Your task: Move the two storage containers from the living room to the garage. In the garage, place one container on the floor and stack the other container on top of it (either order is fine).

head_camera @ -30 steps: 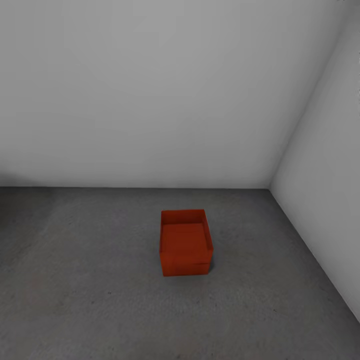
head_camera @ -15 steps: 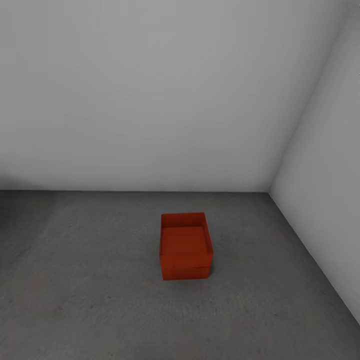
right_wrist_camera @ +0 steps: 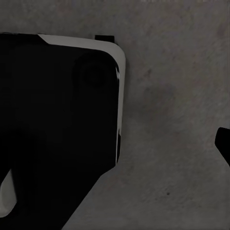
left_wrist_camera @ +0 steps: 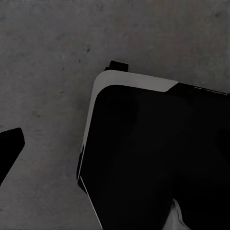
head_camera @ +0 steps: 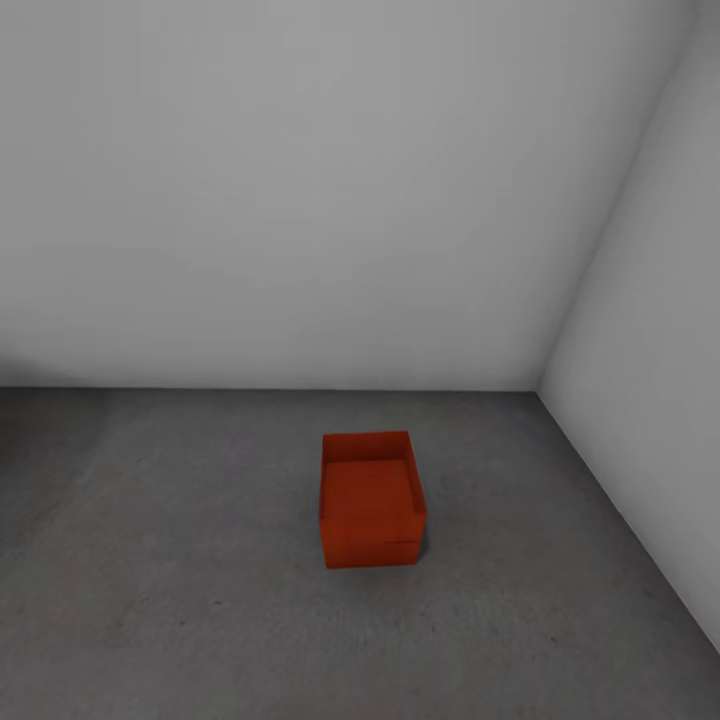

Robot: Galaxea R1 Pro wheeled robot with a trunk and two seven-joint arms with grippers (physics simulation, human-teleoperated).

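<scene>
**Q:** What does the head camera show right now?

**A:** I'm looking down at a bare corner of the garage. Two white-grey walls (head_camera: 300,200) meet at right. Below them lies the dark concrete floor (head_camera: 150,560). Out on that floor, apart from both walls, sit the two containers (head_camera: 371,500), red-orange. One rests on the concrete; the other sits squarely on top of it. A faint seam low on the near face marks where they meet. The top one is open and empty.

**Q:** Why are they placed like that?

**A:** That is what the task asks for: one bin on the floor, the second stacked on it. Judging by the even edges, I'd call the stack settled and the job done.

**Q:** And the grippers?

**A:** I can't tell how far open either one is. Each wrist camera looks down at grey concrete and at the robot's own black, white-edged base (left_wrist_camera: 158,153). A dark tip, perhaps a finger, pokes in at the edge of each view. Nothing red is near either one, so I judge both to be empty and hanging clear of the stack.
</scene>
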